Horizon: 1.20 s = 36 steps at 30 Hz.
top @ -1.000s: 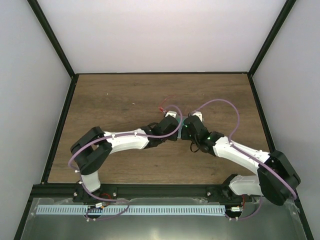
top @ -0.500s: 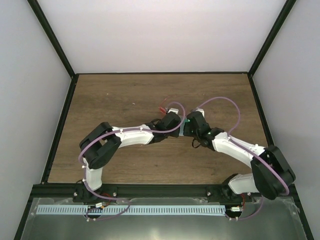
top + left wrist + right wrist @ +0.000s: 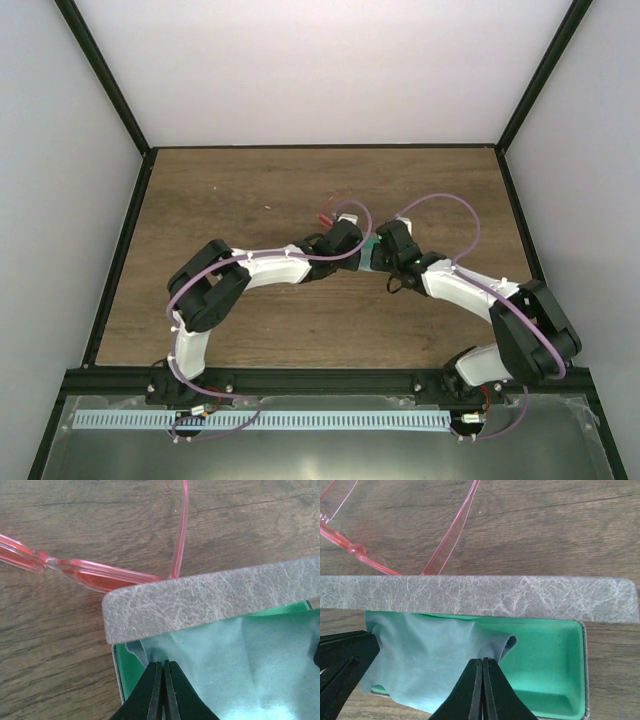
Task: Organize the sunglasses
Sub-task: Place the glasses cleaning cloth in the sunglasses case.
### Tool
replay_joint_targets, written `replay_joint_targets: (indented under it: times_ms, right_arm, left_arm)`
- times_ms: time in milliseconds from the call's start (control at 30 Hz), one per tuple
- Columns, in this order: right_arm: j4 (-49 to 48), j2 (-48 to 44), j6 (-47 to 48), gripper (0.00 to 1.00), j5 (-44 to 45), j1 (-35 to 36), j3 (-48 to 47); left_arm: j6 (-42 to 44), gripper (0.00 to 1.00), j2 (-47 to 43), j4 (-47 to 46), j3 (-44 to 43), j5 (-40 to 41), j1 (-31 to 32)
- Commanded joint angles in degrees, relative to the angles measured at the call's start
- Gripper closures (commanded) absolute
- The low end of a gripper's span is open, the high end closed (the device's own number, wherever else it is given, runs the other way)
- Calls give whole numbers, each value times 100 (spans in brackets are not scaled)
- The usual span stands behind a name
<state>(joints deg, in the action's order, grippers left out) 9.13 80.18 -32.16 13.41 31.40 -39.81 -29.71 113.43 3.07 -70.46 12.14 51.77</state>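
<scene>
- The sunglasses (image 3: 95,576) lie on the wooden table (image 3: 230,190), just beyond the far side of the open case (image 3: 555,650). From the wrist views, part of the frame runs out of sight behind the raised grey lid (image 3: 470,597).
- They have a thin, see-through red plastic frame with slender arms. I'd judge them very light, a little springy, and easy to bend or snap at the hinges.
- The plastic looks smooth and probably slippery. The sturdier front of the frame near a hinge seems a safer place to grip than out along an arm, and the lenses are best left untouched.
- The left gripper (image 3: 163,667) has its fingers pressed together inside the case, seemingly pinching the pale blue cleaning cloth (image 3: 225,665).
- The right gripper (image 3: 482,661) is also closed, its tips meeting on a raised fold of the same cloth just beside the left one.
- The cloth is soft and rumpled and covers the left part of the green lining, leaving the right end bare. To my eye the glasses have not yet gone into the case.
- The table is dark wood grain, flat and matte, so the frame should slide on it rather than catch.
- Plain white walls (image 3: 320,70) with black framing close in the table on three sides.
</scene>
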Motion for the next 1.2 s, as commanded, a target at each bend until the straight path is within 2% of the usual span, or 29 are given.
replay_joint_targets:
  times_ms: [0,1167]
  right_arm:
    - [-132,55,69,99,42,-106,-257]
    - [99,639,-19,99,450,-166,-365]
  left_arm:
    - [98,96,80,-25,-187,-77,-78]
    - [102,96,373,-28,-266,-318,-117]
